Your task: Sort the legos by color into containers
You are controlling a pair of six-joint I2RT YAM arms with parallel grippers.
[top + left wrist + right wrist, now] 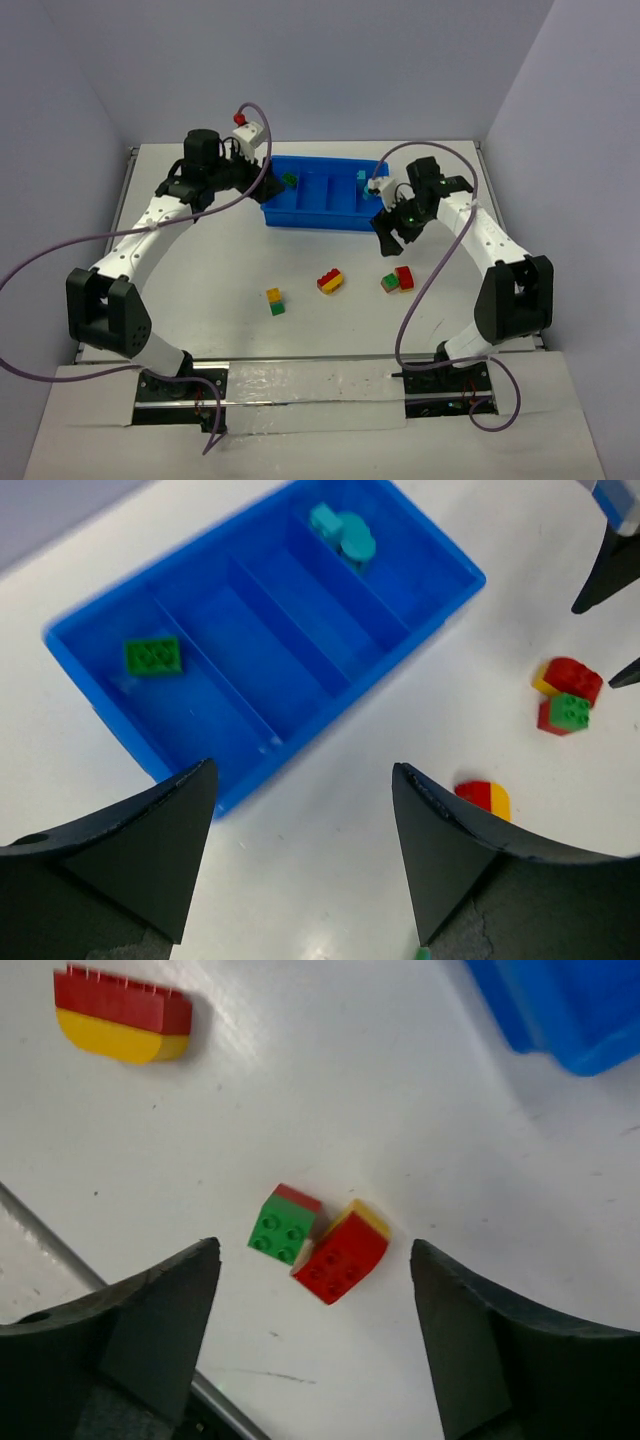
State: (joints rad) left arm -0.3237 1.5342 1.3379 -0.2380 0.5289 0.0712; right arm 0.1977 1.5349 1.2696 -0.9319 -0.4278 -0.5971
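Roughly left-to-right, long axis of blue tray (310,218), compartments (335,195) near-to-far.

No legible text, label, brand, number or sign showing in any view
Blue tray (310,221) showing plain walls and dividers, nothing printed coming through
Legos (342,1257) showing plain coloured faces and studs only; any moulded marks staying too small to read
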